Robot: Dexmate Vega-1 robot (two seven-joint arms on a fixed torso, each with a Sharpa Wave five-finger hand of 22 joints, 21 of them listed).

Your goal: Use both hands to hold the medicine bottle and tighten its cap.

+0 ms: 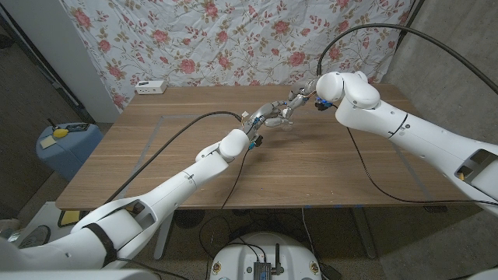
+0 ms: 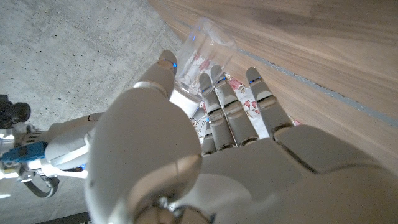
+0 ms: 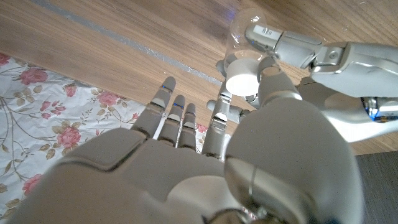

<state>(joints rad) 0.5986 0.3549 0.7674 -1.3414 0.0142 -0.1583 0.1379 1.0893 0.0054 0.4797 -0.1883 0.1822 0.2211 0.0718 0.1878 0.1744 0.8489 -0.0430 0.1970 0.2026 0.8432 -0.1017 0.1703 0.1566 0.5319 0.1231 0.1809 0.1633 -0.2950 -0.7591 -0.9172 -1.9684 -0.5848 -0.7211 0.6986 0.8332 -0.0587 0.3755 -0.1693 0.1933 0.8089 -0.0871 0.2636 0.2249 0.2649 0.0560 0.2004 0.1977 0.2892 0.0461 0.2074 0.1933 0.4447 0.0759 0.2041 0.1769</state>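
A clear medicine bottle [image 2: 205,43] with a white cap [image 3: 244,76] is held above the middle of the wooden table [image 1: 179,155]. In the head view the bottle [image 1: 283,119] sits between the two hands. My left hand [image 1: 267,117] grips the bottle's body between thumb and fingers [image 2: 214,102]. In the right wrist view the left hand [image 3: 311,50] wraps the clear bottle [image 3: 245,26]. My right hand [image 1: 299,98] comes in from the far right, and its thumb and a finger [image 3: 273,84] pinch the cap. The other right fingers [image 3: 177,115] are spread.
A white box [image 1: 150,87] lies at the table's back left edge, before a floral curtain [image 1: 233,39]. A blue bin [image 1: 66,144] stands off the table's left side. Black cables [image 1: 194,124] trail over the table along both arms. Tape lines mark the tabletop.
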